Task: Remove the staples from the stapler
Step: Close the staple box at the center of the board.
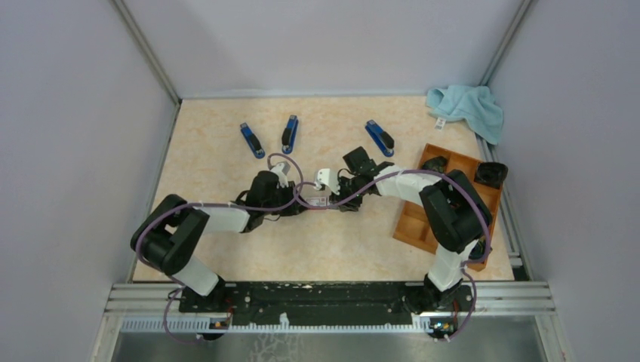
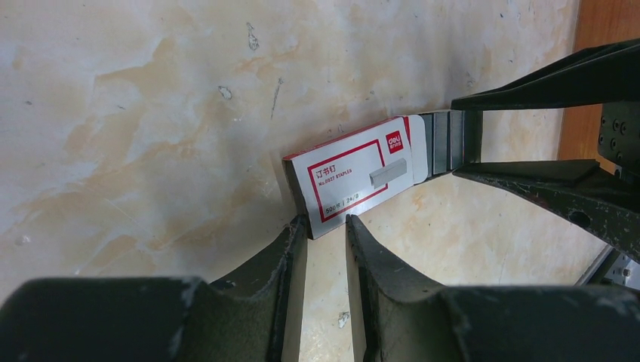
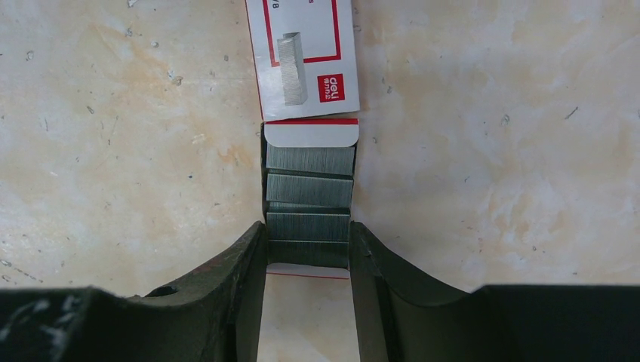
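Observation:
A small white box with a red label [image 2: 355,177] lies on the table between my grippers. Its inner tray is slid partly out and shows several silvery-grey strips of staples [image 3: 309,188], also visible in the left wrist view [image 2: 445,143]. My left gripper [image 2: 324,222] is shut on the box's near corner. My right gripper [image 3: 308,241] is shut on the sides of the pulled-out tray of staples. From above, both grippers [image 1: 298,204] [image 1: 341,200] meet at the box [image 1: 318,200] mid-table. Three blue staplers [image 1: 252,140] [image 1: 290,133] [image 1: 380,138] lie farther back, untouched.
A wooden compartment tray [image 1: 423,219] stands at the right, partly under my right arm, with a dark object [image 1: 490,174] at its far corner. A light blue cloth [image 1: 468,107] lies at the back right. Grey walls enclose the table.

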### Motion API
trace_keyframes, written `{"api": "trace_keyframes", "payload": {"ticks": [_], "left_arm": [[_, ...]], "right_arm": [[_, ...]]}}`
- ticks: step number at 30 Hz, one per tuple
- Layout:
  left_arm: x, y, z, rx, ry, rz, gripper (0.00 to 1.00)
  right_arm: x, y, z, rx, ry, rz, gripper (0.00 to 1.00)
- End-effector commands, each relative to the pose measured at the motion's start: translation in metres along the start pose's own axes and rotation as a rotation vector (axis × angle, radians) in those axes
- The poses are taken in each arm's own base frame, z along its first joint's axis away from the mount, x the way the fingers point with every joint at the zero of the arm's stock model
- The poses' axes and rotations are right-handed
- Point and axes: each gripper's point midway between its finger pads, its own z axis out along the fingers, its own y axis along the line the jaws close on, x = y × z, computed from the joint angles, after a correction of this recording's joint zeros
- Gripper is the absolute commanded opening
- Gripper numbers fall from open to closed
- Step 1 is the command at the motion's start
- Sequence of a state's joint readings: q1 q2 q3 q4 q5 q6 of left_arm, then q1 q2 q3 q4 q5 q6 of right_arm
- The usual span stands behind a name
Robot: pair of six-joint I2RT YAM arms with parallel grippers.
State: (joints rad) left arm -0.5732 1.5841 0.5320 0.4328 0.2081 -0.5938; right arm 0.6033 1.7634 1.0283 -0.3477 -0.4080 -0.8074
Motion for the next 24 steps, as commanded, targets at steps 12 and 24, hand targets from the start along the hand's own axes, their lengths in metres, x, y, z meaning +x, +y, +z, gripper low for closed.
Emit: {"api": "trace_keyframes", "payload": {"ticks": [12,24], "left_arm": [[0.01,0.016,0.0,-0.058,0.054,-0.01,0.31],[0.008,0.019,0.0,-0.063,0.054,-0.018,0.32]], "right_arm": [[0.018,-0.011,-0.004,0.071,0.104,0.024,0.36],[0.025,-0.012,-0.011,0.076,0.126,0.017,0.36]]}}
